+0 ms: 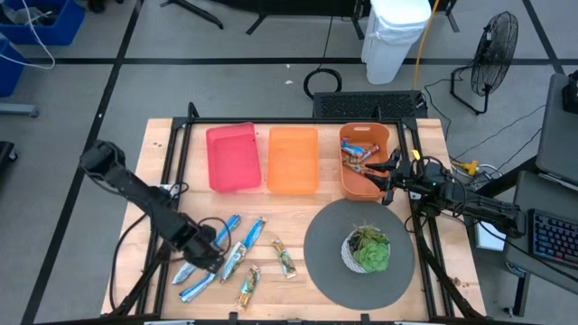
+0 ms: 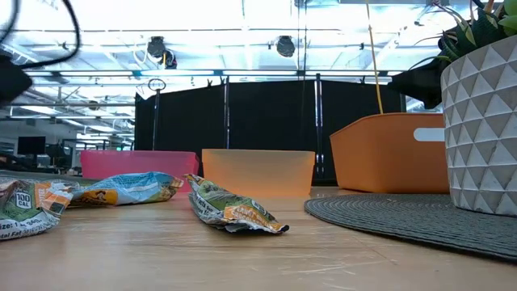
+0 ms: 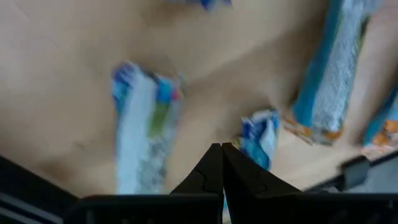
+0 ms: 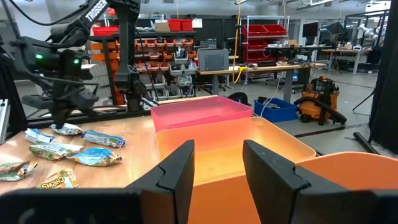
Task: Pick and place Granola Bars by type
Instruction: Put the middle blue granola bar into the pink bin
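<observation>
Several foil-wrapped granola bars lie flat and loose on the wooden table near its front left: blue ones, and green-gold ones. More bars lie in the orange bin at the back right. My left gripper hovers shut, pointing steeply down, over the loose bars, between two blue ones, with nothing between its fingers. My right gripper waits open and level over the right part of the orange bin.
A pink bin and a pale orange tray stand at the back, left of the orange bin. A potted plant in a white pot sits on a round grey mat at the front right.
</observation>
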